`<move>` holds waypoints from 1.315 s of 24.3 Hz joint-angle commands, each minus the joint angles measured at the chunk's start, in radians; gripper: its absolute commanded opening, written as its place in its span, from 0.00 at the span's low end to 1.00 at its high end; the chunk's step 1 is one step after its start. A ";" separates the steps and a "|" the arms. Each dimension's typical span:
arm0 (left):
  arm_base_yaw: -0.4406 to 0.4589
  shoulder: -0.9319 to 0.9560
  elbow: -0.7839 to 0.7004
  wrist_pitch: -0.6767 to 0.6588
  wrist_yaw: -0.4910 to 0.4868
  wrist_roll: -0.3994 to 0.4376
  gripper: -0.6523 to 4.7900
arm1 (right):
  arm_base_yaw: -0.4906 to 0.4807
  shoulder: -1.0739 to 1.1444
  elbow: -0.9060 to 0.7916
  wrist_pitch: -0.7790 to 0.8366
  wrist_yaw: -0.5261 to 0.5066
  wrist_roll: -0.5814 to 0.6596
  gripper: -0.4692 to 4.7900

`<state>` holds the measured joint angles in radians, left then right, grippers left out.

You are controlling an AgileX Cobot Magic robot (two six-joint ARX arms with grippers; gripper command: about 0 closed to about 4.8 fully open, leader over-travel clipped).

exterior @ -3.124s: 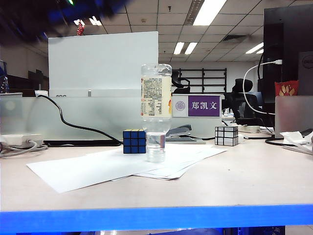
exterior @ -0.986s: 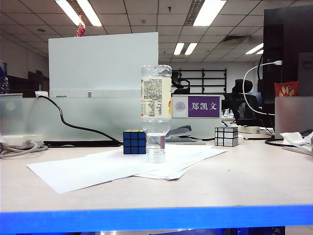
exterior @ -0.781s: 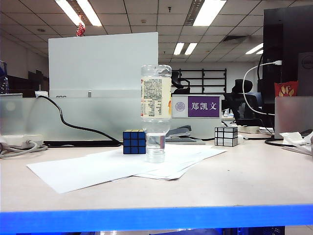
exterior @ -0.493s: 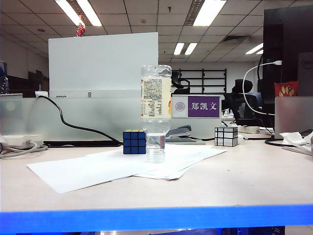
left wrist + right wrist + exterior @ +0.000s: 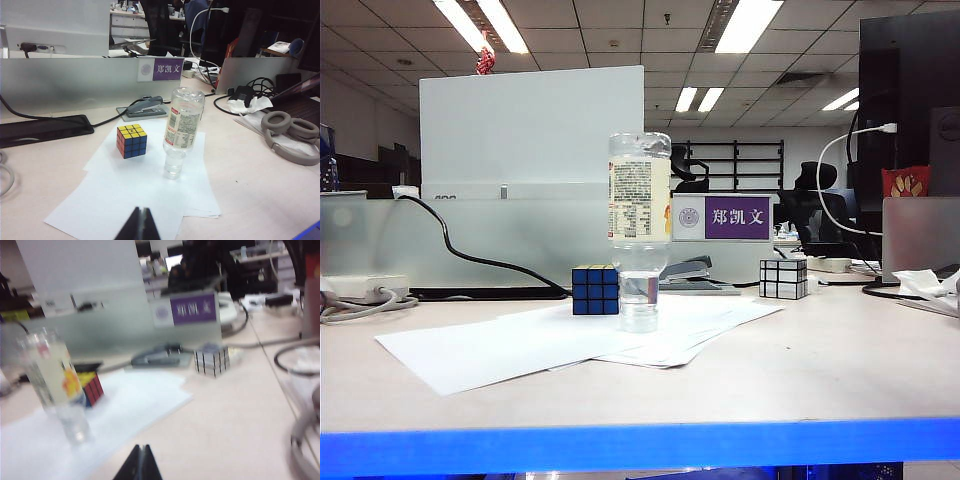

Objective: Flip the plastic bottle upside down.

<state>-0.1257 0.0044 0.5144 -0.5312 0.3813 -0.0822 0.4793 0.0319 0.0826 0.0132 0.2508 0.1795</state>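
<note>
The plastic bottle stands upside down on its cap on white paper sheets, its clear base uppermost and its label facing sideways. The same plastic bottle shows in the left wrist view, inverted and standing free. In the right wrist view the plastic bottle is blurred, a fruit picture on its label. My left gripper is shut and empty, well back from the bottle over the paper's near edge. My right gripper is shut and empty too, off to the bottle's side. Neither gripper appears in the exterior view.
A colourful cube stands just beside the bottle. A silver mirror cube, a stapler and a purple name sign lie further back. Headphones, cables and crumpled tissue sit on the right.
The bottle and cubes have stayed put in the exterior view. A dark blur across the top left, seen in the earliest frame, is gone.
</note>
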 commanded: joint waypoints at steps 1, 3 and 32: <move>0.002 -0.002 0.002 0.016 -0.002 -0.029 0.11 | 0.001 -0.032 -0.025 0.021 0.005 0.004 0.07; 0.002 -0.002 0.002 0.016 0.000 -0.030 0.11 | 0.000 -0.031 -0.029 0.015 0.005 0.004 0.07; 0.002 -0.002 -0.052 0.080 -0.142 0.110 0.11 | 0.001 -0.031 -0.029 -0.039 0.005 0.004 0.07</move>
<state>-0.1257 0.0044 0.4923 -0.4984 0.3107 -0.0048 0.4793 0.0029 0.0521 -0.0364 0.2512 0.1795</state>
